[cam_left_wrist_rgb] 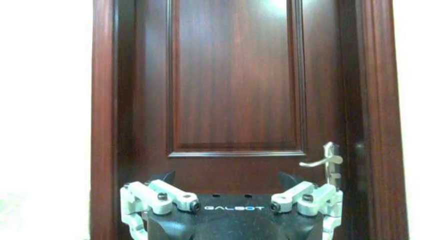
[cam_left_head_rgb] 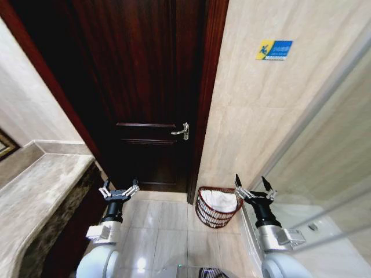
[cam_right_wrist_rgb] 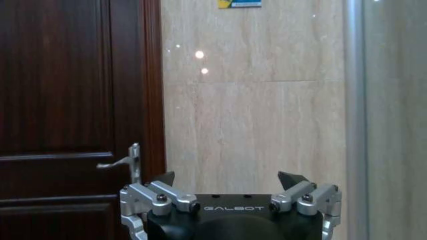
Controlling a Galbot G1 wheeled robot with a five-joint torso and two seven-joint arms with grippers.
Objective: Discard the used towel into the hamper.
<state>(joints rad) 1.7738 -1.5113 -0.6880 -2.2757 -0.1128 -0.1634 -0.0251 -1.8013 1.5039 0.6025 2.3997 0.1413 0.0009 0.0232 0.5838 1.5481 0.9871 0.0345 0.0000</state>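
Hamper (cam_left_head_rgb: 217, 207): small round basket, dark red-brown openwork weave with horizontal bands, tapering slightly toward base. Stands upright on tiled floor, at foot of beige wall, just beside dark door frame. Open top faces up. White towel (cam_left_head_rgb: 220, 200) lies crumpled inside, filling upper part, roughly level with rim or just below, though fold detail is hard to tell. Nothing hangs over rim.

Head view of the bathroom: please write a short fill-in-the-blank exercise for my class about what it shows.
1. The round dark red-brown wire hamper holds a crumpled ____ towel.
2. The hamper stands on the floor nearest the robot's ____ hand.
3. Both the left hand and the right hand hold ____.
4. The silver lever handle is fixed to the dark wooden ____.

Answers: white; right; nothing; door
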